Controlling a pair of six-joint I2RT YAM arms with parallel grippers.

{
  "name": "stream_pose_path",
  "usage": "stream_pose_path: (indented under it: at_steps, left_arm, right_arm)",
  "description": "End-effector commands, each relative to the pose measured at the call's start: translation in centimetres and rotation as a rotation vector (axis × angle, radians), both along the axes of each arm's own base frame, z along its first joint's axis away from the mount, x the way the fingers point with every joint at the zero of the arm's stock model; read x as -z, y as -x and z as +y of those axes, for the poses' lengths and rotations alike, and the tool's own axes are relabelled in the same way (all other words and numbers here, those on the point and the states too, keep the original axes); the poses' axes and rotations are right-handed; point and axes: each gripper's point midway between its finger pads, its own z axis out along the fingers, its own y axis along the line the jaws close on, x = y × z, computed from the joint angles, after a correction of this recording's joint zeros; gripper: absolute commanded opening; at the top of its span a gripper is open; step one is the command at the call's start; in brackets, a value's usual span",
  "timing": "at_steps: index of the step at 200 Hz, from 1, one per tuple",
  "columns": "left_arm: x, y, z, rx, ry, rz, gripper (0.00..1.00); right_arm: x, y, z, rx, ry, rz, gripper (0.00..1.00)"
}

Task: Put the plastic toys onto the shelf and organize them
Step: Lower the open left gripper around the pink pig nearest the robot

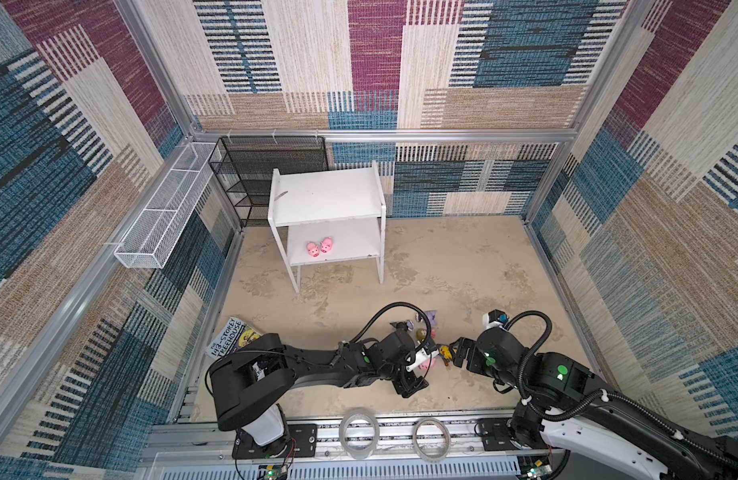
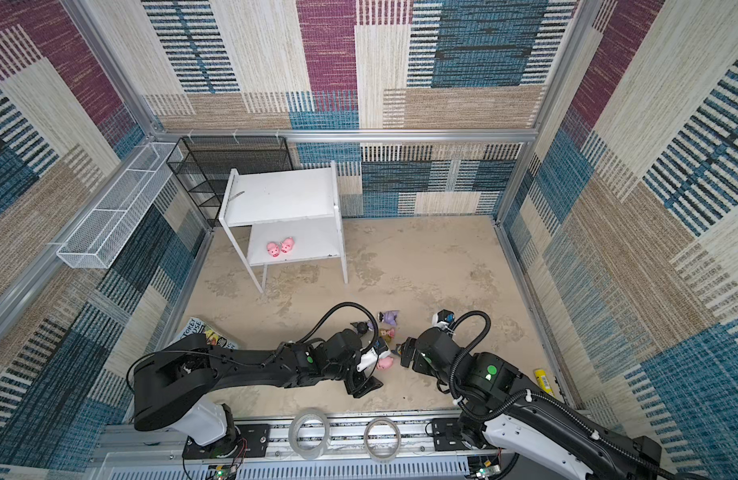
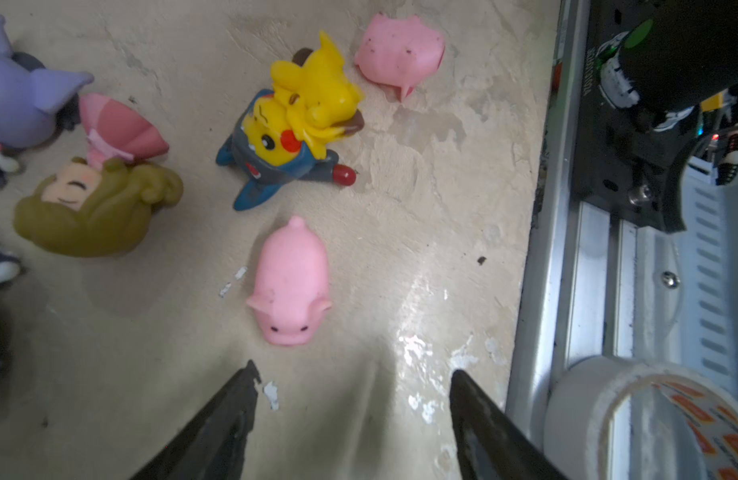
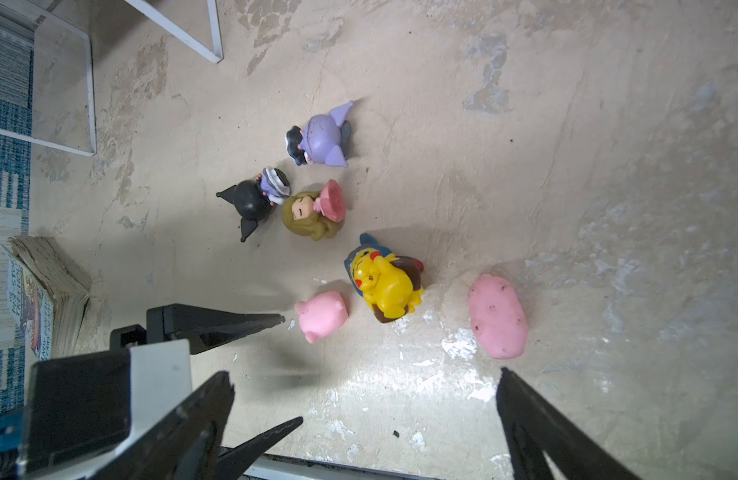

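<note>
On mottled floor (image 3: 421, 249), rounded pink pig (image 3: 290, 286), glossy yellow figure (image 3: 305, 108)

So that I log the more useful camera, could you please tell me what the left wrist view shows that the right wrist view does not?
Only the left wrist view shows a tape roll. Only the right wrist view shows the paperback book, the shelf (its legs only) and the open right gripper. Both show the yellow figure, the blond doll, a purple figure, a pink pig, a second pink pig and the open left gripper.
</note>
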Motion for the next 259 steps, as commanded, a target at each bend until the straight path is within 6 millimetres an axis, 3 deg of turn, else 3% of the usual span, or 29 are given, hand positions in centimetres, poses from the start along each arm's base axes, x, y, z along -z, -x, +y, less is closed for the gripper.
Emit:
stream_pose_path:
  at_steps: [1, 61, 160, 190, 226, 259]
  left_arm:
    - [-0.6, -1.1, -1.2, 0.038, 0.03, -0.105, 0.71]
    - [1.2, -1.5, -1.8, 0.063, -0.009, -0.113, 0.57]
    - [2.2, -2.8, -2.2, 0.012, -0.019, -0.14, 0.58]
    - [2.4, -3.0, -2.0, -0.002, -0.034, -0.136, 0.46]
    - [1.4, -2.8, -1.2, -0.016, -0.037, -0.133, 0.4]
    - [-1.3, -2.5, 0.7, -0.086, -0.01, -0.123, 0.37]
  right_arm:
    - [-0.1, -0.2, -0.4, 0.033, 0.003, -0.01, 1.0]
    - [-0.7, -0.4, -0.5, 0.045, -0.018, -0.034, 1.0]
    - [-1.6, -1.2, -0.1, 0.038, -0.024, -0.081, 1.0]
    - [-1.9, -1.4, 0.0, 0.036, -0.028, -0.095, 1.0]
    - [-3.1, -2.2, 0.5, 0.009, -0.028, -0.16, 1.0]
    - [-3.5, -2.8, 1.3, -0.001, -0.064, -0.203, 1.0]
